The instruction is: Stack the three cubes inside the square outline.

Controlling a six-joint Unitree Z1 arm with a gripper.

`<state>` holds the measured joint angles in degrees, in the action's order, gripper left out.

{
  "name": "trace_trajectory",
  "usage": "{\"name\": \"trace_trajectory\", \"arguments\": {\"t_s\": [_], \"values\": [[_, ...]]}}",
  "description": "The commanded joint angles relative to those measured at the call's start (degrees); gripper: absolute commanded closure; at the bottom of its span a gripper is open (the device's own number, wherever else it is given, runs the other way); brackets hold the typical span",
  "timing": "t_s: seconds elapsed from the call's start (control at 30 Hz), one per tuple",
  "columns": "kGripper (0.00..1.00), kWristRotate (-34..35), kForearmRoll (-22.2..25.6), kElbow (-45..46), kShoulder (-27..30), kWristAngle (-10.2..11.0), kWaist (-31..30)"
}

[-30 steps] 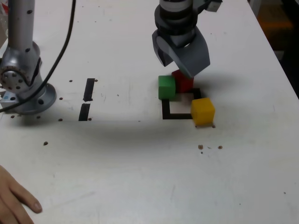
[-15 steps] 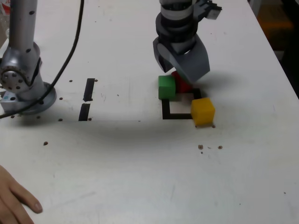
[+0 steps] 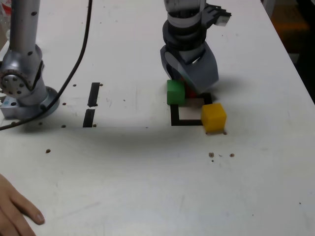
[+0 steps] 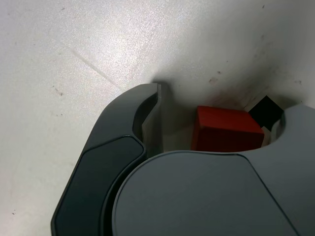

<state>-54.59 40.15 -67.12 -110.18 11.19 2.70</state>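
Red cube (image 4: 224,129) sits between the parted end effector (image 4: 216,123) jaws, apparently ungripped; wrist view shows the gap, exterior view largely hides it.

You find no readable text, label, brand, number or sign in either view. The bench (image 3: 147,187) carries only black tape marks and dark specks, none forming letters or digits. The cubes' visible faces are plain colour with no print. The arm's grey housings show no legible marking at this resolution.
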Motion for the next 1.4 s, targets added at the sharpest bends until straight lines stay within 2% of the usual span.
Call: {"name": "trace_trajectory", "arguments": {"t_s": [0.0, 0.33, 0.47, 0.63, 0.8, 1.17, 1.37], "values": [[0.25, 0.09, -1.22, 0.59, 0.07, -0.22, 0.03], [0.55, -1.27, -4.98, 1.74, 0.46, -0.46, 0.03], [0.62, -1.35, -4.96, 1.54, 0.5, -0.84, 0.03], [0.7, -1.31, -4.42, 0.62, 0.76, -2.64, 0.03], [0.72, -0.95, -3.47, -0.85, 2.06, -4.08, 0.03], [0.72, 2.38, 3.95, -8.02, 7.63, -3.7, 0.03], [0.72, 4.31, 5.6, -7.45, 9.87, -6.94, -0.82]]}}
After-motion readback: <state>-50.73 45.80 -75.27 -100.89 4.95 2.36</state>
